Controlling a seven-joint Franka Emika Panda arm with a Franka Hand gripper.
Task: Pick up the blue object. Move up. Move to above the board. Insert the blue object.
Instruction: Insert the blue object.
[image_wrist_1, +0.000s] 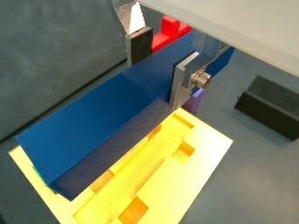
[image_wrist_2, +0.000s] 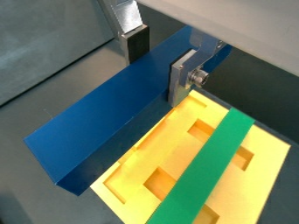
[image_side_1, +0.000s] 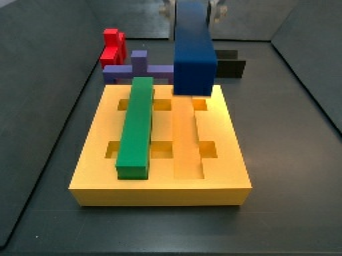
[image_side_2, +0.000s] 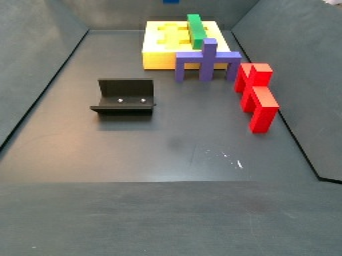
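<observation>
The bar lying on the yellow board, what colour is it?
Green, clearest in a side view; the gripper holds a blue one.

**A:** so what's the setup around it actually like?

**B:** pretty bare tbh. Dark grey matte bench (image_side_2: 174, 150) boxed in by dark grey walls. In a side view the left wall (image_side_2: 38, 75) and the right wall (image_side_2: 297, 90) slant outward going up, and there's a back wall (image_side_2: 120, 12) across the top of the frame.

**A:** lighting?

**B:** Even and soft, can't see any lamp. There are a few small bright glints (image_side_2: 230, 157) on the bench, lower middle of the frame. In a wrist view a pale strip (image_wrist_1: 251, 26) runs across the upper right corner; can't tell what it is.
</observation>
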